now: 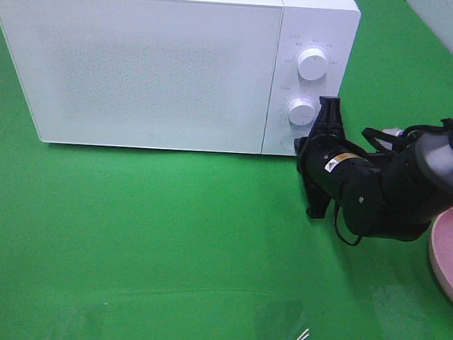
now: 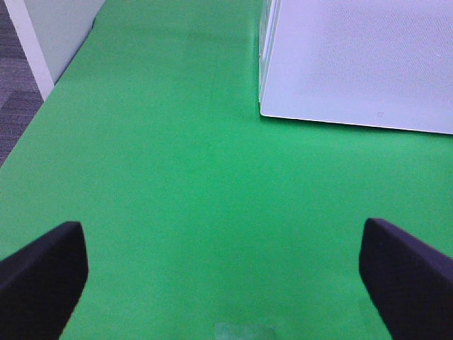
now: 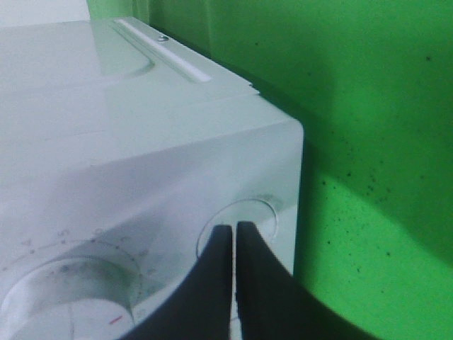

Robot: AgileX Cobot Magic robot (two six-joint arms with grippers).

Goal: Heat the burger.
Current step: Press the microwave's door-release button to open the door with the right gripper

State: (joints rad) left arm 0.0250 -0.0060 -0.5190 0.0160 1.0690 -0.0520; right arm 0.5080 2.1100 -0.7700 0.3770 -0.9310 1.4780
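Microwave (image 1: 141, 63) door shut, burger unseen. Right gripper (image 3: 234, 230), pinched closed, is at its round button (image 3: 263, 211); left gripper (image 2: 225, 275) wide, empty. Heating likely pending.

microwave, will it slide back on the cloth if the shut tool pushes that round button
Probably won't slide: the microwave is a big boxy unit sitting flat on the green cloth, so it is likely heavy. The right tool is at the round button low on the panel, so tipping seems unlikely.

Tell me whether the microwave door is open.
No, the microwave door is shut, flush with the control panel in the high view.
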